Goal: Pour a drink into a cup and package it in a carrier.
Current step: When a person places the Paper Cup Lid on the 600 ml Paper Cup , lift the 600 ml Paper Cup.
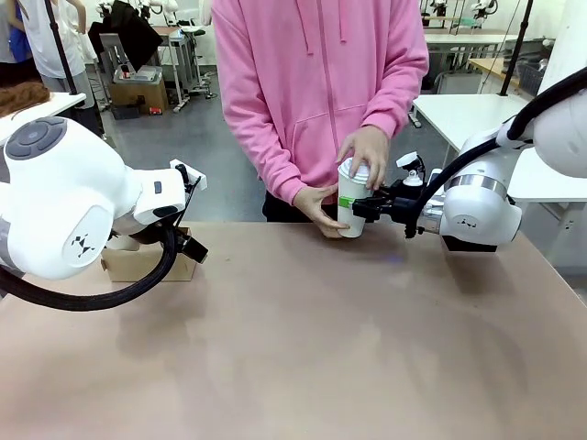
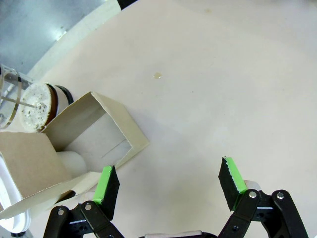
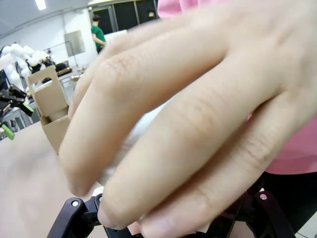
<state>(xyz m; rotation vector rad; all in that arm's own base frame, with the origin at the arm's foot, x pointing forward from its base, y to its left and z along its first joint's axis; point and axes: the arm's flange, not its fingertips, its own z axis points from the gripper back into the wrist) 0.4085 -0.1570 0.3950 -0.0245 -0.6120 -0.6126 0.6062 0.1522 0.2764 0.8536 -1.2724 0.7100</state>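
Observation:
A person in a pink hoodie holds a white paper cup (image 1: pixel 349 203) with both hands at the table's far edge, one hand (image 1: pixel 364 156) on top of it. My right gripper (image 1: pixel 365 207) reaches in from the right and is shut on the cup's side. In the right wrist view the person's fingers (image 3: pixel 188 114) cover nearly all of the cup. The brown cardboard carrier (image 1: pixel 147 267) sits at the left. My left gripper (image 2: pixel 168 182) hovers open just beside the carrier (image 2: pixel 106 130), with nothing between its green pads (image 2: pixel 106 184). A clear glass jug (image 2: pixel 30 105) stands behind the carrier; its drink is hard to make out.
The carrier (image 3: pixel 49 106) also shows far off in the right wrist view, handle tab upright. The brown table (image 1: pixel 303 348) is bare across the middle and front. White tables and other equipment stand behind the person.

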